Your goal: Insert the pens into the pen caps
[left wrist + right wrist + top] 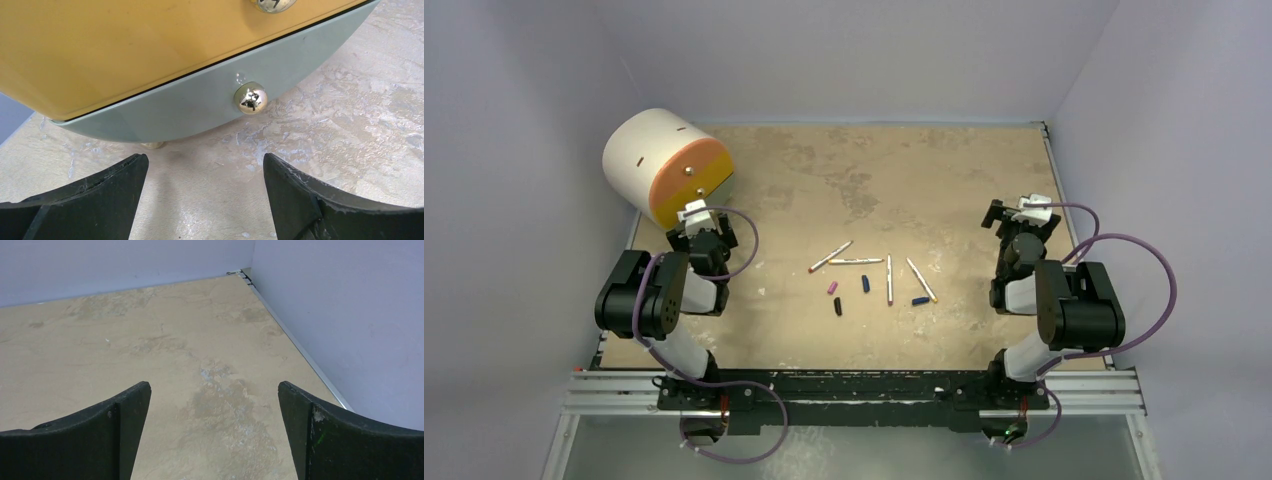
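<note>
Several thin white pens lie in the middle of the table in the top view: one slanted point(831, 257), one crosswise point(856, 261), one lengthwise point(889, 280), one slanted at the right point(921, 279). The caps lie loose beside them: pink point(832, 287), dark blue point(865, 283), black point(838, 306), and another dark blue point(920, 300). My left gripper point(692, 220) point(205, 160) is open and empty, far left of the pens. My right gripper point(1021, 213) point(214, 387) is open and empty, to their right. Neither wrist view shows pens or caps.
A large white cylinder with an orange end face point(659, 160) lies at the back left, just ahead of my left gripper; its yellow and grey-green face point(125, 45) with brass knobs takes up the upper part of that wrist view. Lilac walls point(350, 315) enclose the table.
</note>
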Controlling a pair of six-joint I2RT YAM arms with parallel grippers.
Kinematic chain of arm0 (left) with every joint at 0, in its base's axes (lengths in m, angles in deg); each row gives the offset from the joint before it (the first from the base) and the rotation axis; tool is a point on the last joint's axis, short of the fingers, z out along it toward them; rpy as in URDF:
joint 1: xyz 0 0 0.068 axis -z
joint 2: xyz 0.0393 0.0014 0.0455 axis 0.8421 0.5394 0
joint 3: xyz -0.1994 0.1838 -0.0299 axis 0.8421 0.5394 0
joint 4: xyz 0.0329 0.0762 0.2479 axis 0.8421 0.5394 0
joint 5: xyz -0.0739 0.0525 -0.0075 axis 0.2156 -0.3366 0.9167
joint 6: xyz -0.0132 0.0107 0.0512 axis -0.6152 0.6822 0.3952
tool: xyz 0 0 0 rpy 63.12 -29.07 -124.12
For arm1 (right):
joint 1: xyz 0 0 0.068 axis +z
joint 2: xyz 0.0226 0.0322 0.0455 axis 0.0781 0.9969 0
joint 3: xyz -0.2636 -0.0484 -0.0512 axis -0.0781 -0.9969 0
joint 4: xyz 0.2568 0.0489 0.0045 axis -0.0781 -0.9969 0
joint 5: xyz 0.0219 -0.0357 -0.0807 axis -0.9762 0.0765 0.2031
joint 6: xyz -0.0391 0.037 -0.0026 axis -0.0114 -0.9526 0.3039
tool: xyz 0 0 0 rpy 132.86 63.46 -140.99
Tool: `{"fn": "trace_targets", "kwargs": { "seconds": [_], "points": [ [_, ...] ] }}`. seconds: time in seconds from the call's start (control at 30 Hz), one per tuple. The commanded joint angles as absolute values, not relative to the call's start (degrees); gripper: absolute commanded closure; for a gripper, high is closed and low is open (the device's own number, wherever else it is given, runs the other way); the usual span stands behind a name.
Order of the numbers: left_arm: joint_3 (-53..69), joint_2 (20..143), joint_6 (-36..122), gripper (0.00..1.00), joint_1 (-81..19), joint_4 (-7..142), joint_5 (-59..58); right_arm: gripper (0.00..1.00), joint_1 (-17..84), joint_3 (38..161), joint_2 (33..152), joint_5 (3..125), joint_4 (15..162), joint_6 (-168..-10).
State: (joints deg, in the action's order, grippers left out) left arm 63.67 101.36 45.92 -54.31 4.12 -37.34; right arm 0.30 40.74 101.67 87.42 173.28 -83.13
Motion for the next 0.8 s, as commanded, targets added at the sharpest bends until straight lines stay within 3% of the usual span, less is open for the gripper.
{"fn": "trace_targets", "kwargs": {
  "seconds": [0.0,0.53,0.77],
  "points": [
    [62.9,101.3,45.2,0.14,-54.5,1.5,-36.7,0.00,0.2,41.8,101.5,88.2,176.7,-82.5],
    [62.5,101.0,44.9,0.14,-54.7,2.1,-36.7,0.00,0.2,42.1,100.4,87.1,176.0,-82.0],
    [60.3,83.8,44.9,0.14,-51.5,15.2,-39.8,0.00,0.2,52.6,76.7,73.9,141.7,-86.1]
  ]
}}
